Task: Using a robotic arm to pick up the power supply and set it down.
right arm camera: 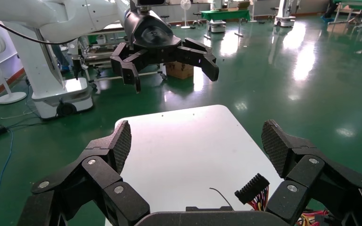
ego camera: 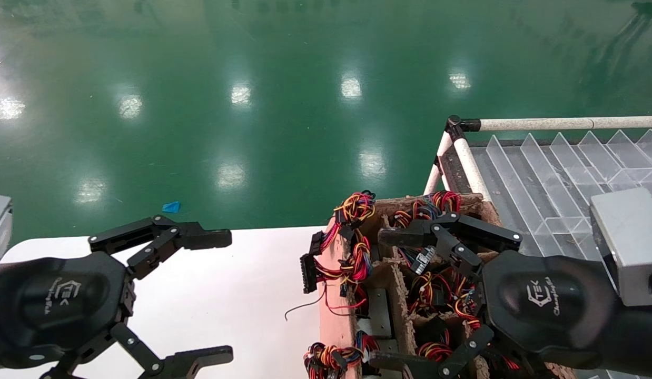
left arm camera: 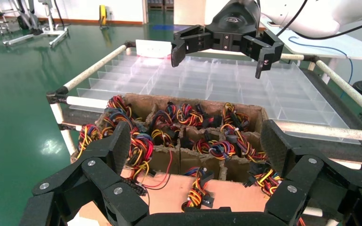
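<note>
Two end effectors show in my head view, both spread wide and gripping nothing: my left end effector [ego camera: 223, 300] hovers over the white table [ego camera: 241, 295], my right end effector [ego camera: 381, 297] over the cardboard crate [ego camera: 394, 284]. The power supplies [ego camera: 378, 310] sit upright in its cells directly beneath my right fingers, mostly buried under red, yellow and black wire bundles [ego camera: 352, 263], so my right arm is the nearer; their long axis I cannot make out. Both palms carry a white logo, its small script unreadable. My left wrist view shows the crate [left arm camera: 188, 155] ahead, my right end effector [left arm camera: 221, 52] poised above it. My right wrist view shows the table [right arm camera: 184, 150] and my left end effector [right arm camera: 169, 63] beyond.
</note>
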Robot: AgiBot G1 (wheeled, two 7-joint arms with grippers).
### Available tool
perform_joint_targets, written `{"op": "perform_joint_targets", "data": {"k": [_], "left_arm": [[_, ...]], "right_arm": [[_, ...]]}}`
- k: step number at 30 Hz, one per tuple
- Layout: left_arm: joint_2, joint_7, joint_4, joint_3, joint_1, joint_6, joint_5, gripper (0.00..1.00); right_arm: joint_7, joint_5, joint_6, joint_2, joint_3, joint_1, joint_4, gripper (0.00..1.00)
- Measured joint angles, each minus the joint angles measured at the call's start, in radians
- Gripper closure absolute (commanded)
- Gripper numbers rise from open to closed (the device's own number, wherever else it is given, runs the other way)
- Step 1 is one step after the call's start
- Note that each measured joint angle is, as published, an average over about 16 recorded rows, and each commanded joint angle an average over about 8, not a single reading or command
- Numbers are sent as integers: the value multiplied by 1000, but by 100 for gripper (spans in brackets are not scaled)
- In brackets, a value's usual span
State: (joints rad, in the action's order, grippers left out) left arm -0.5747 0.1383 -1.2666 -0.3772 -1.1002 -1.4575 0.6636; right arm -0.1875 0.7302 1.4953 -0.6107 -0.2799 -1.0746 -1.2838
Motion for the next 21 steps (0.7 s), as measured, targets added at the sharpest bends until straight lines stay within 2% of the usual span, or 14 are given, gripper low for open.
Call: {"op": "perform_joint_targets", "data": {"k": [14,21], "left_arm": [[0,0,0,0,0,0,0,0],[0,0,0,0,0,0,0,88]], "right_arm": [[0,0,0,0,0,0,0,0],[0,0,0,0,0,0,0,0]]}}
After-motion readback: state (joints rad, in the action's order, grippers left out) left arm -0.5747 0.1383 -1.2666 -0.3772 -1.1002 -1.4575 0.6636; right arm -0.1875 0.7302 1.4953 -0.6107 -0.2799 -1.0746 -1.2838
